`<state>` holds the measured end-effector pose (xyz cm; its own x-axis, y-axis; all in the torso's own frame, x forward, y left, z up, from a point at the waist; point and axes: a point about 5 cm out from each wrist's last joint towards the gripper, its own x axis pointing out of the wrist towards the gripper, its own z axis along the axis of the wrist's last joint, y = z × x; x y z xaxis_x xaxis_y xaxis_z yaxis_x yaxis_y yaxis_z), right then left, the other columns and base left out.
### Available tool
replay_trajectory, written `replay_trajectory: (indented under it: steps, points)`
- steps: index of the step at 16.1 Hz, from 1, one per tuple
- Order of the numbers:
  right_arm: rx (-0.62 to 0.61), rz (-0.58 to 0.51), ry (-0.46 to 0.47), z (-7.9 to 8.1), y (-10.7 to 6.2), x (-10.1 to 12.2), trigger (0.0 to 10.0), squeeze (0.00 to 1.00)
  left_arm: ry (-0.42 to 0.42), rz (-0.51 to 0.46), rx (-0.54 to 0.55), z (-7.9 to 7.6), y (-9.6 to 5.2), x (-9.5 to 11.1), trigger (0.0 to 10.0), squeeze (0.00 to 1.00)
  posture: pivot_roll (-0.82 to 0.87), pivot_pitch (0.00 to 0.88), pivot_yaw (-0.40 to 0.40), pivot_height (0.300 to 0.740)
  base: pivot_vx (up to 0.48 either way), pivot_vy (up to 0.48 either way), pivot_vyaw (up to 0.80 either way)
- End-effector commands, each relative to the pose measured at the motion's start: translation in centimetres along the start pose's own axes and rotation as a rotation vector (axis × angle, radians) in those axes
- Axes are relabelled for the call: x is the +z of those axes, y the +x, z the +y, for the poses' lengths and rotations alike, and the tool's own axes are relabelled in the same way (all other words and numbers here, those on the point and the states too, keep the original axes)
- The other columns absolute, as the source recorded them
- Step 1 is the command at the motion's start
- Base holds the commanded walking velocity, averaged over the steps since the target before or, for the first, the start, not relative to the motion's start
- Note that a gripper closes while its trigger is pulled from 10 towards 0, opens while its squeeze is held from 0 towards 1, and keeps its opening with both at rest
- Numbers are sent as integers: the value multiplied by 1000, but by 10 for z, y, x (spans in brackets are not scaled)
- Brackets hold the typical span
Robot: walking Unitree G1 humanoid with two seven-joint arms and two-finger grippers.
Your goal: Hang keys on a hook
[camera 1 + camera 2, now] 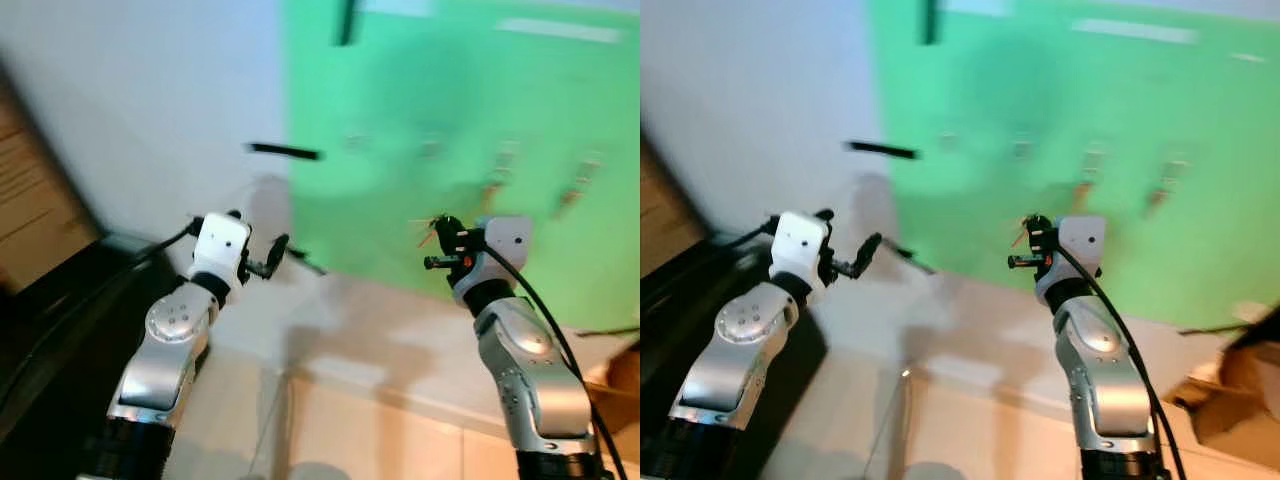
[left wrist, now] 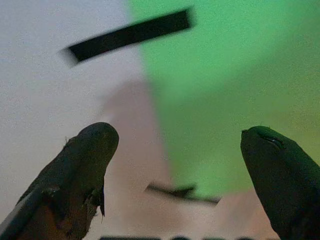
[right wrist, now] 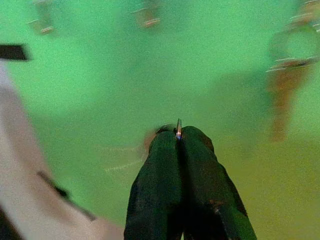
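wall (image 1: 150,90): plain white, takes up much of the view left of the green board, pretty blurry
green board (image 1: 480,110): big bright green panel on the wall, this is my landmark for the rest
hooks (image 1: 505,150): a row of small ones across the middle of the board, too smeared to count properly
hanging keys (image 3: 282,95): a brownish key dangles from a ring on a hook on the board; in the head views a couple of similar blurs hang along that row
floor (image 1: 370,420): pale tiles below the board, with a light skirting strip where wall meets floor
dark furniture (image 1: 50,320): black shape low down, well left of the board, can't tell what it is
black strips (image 1: 285,151): one short dark bar on the wall just left of the board's edge, another near the board's top left corner
left gripper (image 1: 290,250): raised in front of the white wall, just left of the board's lower left edge, fingers (image 2: 90,150) spread wide with nothing between them
right gripper (image 1: 435,235): up in front of the board's lower middle, below the hook row, fingers (image 3: 200,170) pressed together
keys (image 3: 178,129): just a thin bit of metal poking out between the right fingers' tips, with a faint brownish blur behind it; apart from the hooks
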<state>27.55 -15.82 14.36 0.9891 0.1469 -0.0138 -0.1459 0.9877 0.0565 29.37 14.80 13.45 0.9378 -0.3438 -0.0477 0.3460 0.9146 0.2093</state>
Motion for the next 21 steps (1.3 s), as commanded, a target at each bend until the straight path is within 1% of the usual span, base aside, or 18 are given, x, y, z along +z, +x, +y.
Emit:
replay_trajectory:
  steps: [1, 2, 7, 9, 13, 15, 17, 19, 21]
  points:
    - [22, -37, -4, -1, -2, 7, 10000, 0, -7, -6, -26, -5, 1, 1, 10000, 27, -77, 0, 16, 740, 281, 0, 0]
    - [39, -44, 1, -1, -2, 8, 10000, 0, -6, -8, -30, -5, 1, 1, 10000, 27, -77, 0, 15, 740, 244, 0, 0]
    - [164, -87, 56, 5, -2, 16, 10000, 0, 9, -13, -32, -2, 1, 3, 10000, 12, -67, 0, 12, 740, 0, 0, 0]
    - [220, -100, 105, 9, 2, 22, 10000, 0, 16, -22, -64, -1, 2, 6, 10000, 16, -67, 0, 13, 740, 0, 0, 0]
    - [292, -93, 152, 14, 15, 29, 10000, 0, 27, -42, -205, -3, 2, 14, 10000, 20, -55, 0, 4, 740, 0, 0, 0]
    - [313, -78, 158, 15, 19, 30, 10000, 0, 29, -46, -246, -4, 1, 15, 10000, 24, -55, 0, 4, 740, 0, 0, 0]
    - [339, -67, 164, 17, 26, 34, 10000, 0, 22, -55, -294, -6, 0, 18, 10000, 20, -56, 0, 6, 740, 0, 0, 0]
    - [328, -83, 189, 16, 33, 39, 10000, 0, 4, -70, -348, -9, -2, 21, 10000, 24, -54, 0, 6, 740, 0, 0, 0]
    - [336, -84, 215, 16, 36, 42, 10000, 0, -8, -76, -374, -11, -3, 23, 10000, 27, -54, 0, 6, 740, 0, 0, 0]
